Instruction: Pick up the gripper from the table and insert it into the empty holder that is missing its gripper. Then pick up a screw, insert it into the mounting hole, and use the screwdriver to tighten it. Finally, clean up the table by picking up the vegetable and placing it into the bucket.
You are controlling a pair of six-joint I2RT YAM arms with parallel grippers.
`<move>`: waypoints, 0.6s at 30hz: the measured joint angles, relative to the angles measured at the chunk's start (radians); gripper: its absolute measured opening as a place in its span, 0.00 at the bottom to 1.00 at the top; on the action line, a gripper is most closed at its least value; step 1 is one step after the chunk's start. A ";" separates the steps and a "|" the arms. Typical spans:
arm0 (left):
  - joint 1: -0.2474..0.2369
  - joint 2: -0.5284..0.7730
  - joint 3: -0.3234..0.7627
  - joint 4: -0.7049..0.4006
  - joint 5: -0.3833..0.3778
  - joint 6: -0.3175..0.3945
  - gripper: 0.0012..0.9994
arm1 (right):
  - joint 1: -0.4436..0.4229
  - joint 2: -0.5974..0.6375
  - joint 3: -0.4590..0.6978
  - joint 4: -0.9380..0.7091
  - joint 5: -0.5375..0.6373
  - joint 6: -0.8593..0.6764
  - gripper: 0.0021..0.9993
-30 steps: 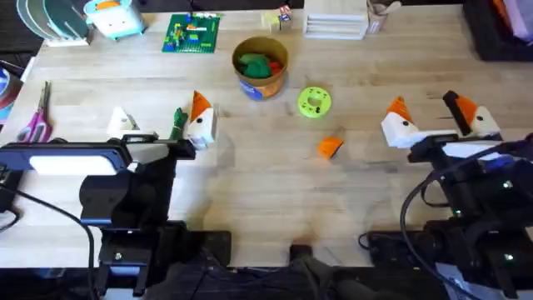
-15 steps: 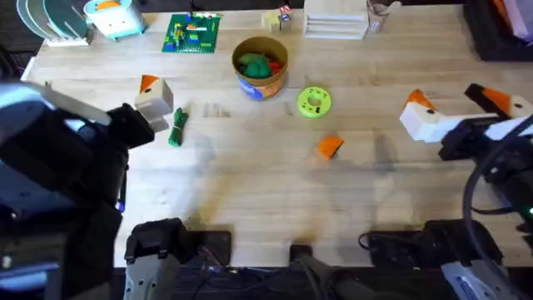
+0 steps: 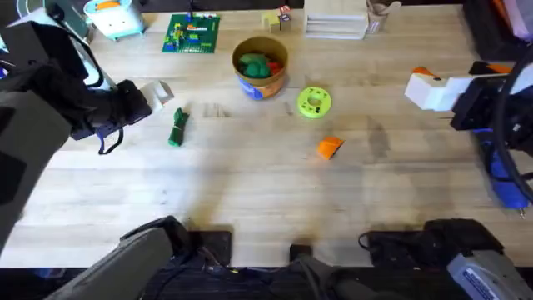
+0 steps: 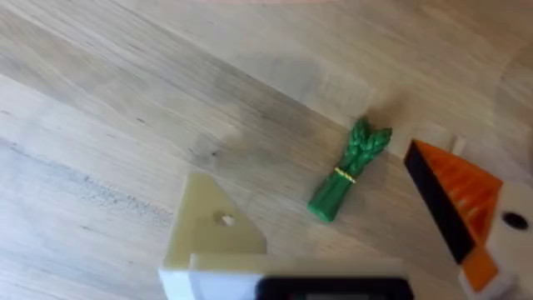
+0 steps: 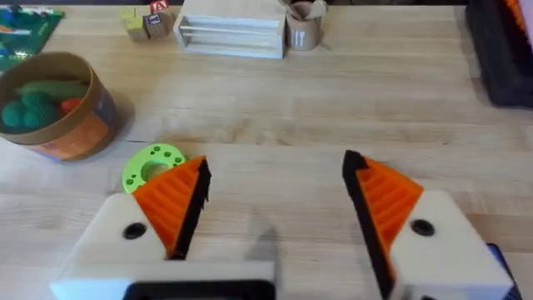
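The orange wedge gripper [image 3: 331,147] lies alone on the table [image 3: 250,192], right of centre. The dark-green vegetable [image 3: 176,127] [image 4: 350,169] lies at the left, just beside my left gripper [image 3: 151,97] [image 4: 306,177]. That gripper is open. One finger is the bare cream holder [image 4: 212,229] with a mounting hole, and the other carries an orange pad. My right gripper [image 3: 462,77] [image 5: 275,179] hovers open at the far right, orange pads on both fingers, holding nothing. The tan bucket [image 3: 261,65] [image 5: 54,104] stands at the back with toy vegetables inside. A blue elongated thing [image 3: 506,185], perhaps the screwdriver, sits at the right edge.
A lime-green disc [image 3: 314,102] [image 5: 150,164] lies right of the bucket. Along the back edge are a green brick plate [image 3: 192,33], small blocks [image 3: 277,18] and a wooden rack [image 3: 336,18] [image 5: 233,33] with a cup [image 5: 301,25]. My raised left arm covers the table's left side.
My left arm rose and swung left and back, its gripper moving off the vegetable. My right gripper drew back toward the right edge.
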 joint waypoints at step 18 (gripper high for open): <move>-0.388 -0.178 0.048 -0.040 0.112 0.053 1.00 | 0.000 0.000 0.000 0.000 0.000 0.000 0.99</move>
